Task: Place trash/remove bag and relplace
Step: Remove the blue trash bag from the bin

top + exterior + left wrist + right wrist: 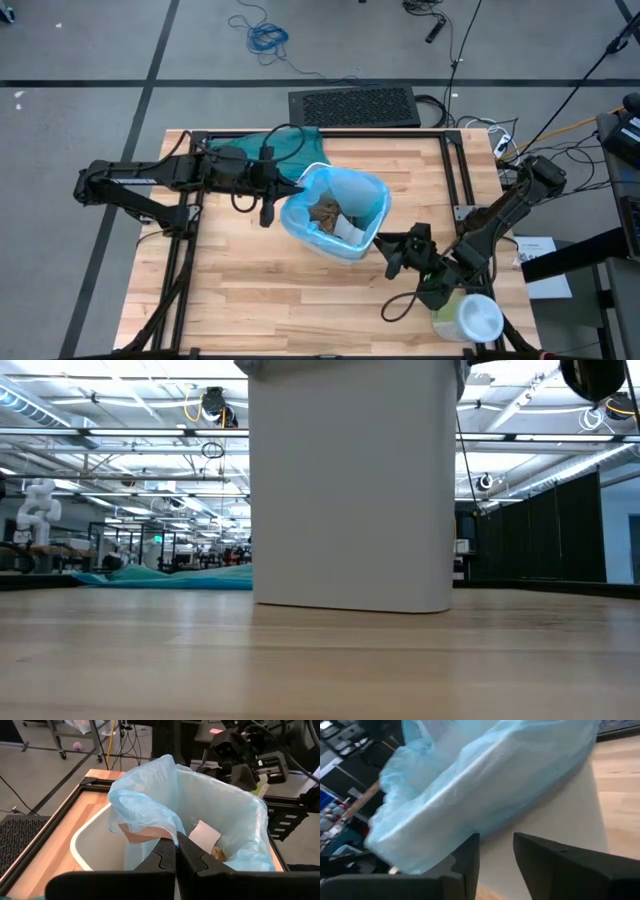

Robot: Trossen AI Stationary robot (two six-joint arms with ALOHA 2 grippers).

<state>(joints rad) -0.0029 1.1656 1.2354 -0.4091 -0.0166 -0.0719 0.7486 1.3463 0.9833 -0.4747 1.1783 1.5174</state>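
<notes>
The left gripper [176,851] pinches the light-blue bag [150,800] at the white bin's [340,247] rim — fingers closed on the plastic. The right gripper [496,851], jaws narrowly apart and empty, sits just beside the bin's opposite wall — trash [325,211] lies inside the bag between them.

A: anyone able to read a label or brand anywhere here?
B: nope, no lettering, numbers or signs are legible on anything, in any of the four views.
</notes>
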